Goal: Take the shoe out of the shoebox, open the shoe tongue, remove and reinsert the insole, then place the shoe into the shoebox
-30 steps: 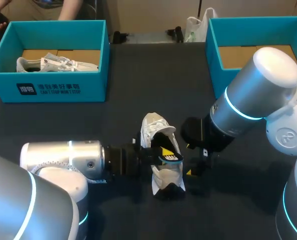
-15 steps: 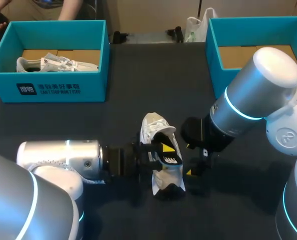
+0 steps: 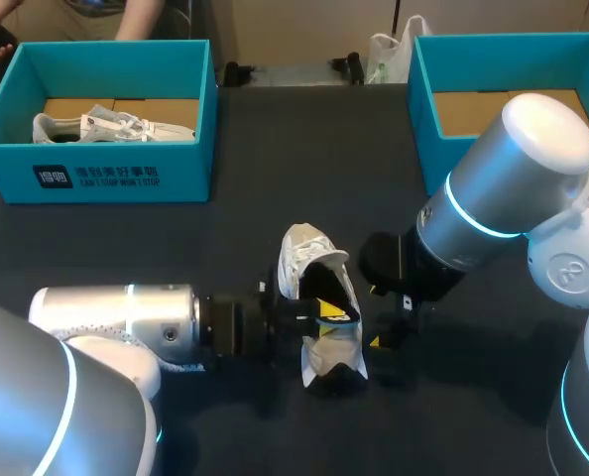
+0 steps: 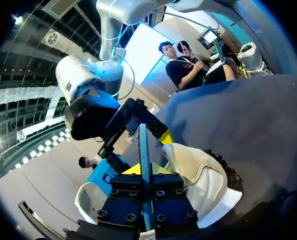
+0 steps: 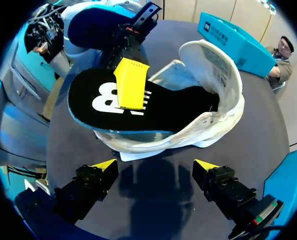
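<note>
Mid-task on the bench (image 3: 275,178): the shoe (image 5: 213,65) lies well apart from the shoebox (image 3: 423,99). The left end effector (image 5: 130,92) is clamped on the partly raised insole (image 5: 153,107), while the right end effector (image 5: 156,167) gapes empty beside it. Reinsertion and reboxing apparently remain.

Arms (image 3: 503,188) silver, cyan ring lights, blk wrists; right pincer (image 5: 156,165) yellow-tipped.

Insole (image 5: 181,107) end hidden inside shoe (image 5: 216,60), head view shows right pincer (image 5: 155,165) under arm (image 3: 493,198)
</note>
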### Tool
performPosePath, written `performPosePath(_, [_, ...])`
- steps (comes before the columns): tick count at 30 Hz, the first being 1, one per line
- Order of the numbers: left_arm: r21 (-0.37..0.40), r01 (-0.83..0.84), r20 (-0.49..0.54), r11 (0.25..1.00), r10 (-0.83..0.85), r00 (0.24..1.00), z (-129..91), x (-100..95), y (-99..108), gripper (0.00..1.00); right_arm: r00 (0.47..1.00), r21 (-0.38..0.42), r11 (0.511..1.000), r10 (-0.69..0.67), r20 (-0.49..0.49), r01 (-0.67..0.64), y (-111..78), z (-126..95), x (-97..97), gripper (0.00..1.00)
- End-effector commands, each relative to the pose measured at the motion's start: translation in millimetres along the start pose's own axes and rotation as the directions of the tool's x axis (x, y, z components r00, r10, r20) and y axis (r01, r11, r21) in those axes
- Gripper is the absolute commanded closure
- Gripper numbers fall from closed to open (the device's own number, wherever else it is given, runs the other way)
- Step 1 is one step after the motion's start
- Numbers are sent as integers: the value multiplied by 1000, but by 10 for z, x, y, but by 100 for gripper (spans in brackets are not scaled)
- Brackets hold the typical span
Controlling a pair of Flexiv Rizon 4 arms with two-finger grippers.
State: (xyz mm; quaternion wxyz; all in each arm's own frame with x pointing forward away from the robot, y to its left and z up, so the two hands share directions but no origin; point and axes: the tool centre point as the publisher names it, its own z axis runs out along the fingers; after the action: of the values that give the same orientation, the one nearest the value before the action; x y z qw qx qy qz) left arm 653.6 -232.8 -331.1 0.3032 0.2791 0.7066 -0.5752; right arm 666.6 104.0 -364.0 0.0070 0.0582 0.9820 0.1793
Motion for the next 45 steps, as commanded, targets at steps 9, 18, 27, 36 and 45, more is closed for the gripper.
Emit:
performPosePath(9, [-59,-12,0,998,12,1000,173,-32,393,100,1000,2,1000,0,3,0,7,12,10,0])
performPosePath(18, [-48,8,1,999,-7,1000,16,-55,283,73,1000,2,1000,0,3,0,7,12,10,0])
performPosePath(27, [-45,28,2,999,-28,1000,-90,-70,101,66,1000,2,1000,0,3,0,7,12,10,0])
performPosePath(36, [-25,18,-19,1000,-19,1000,-12,5,57,100,1000,2,1000,0,3,0,7,12,10,0])
performPosePath(45, [-85,-4,-27,996,1,1000,92,38,400,100,1000,2,1000,0,3,0,7,12,10,0])
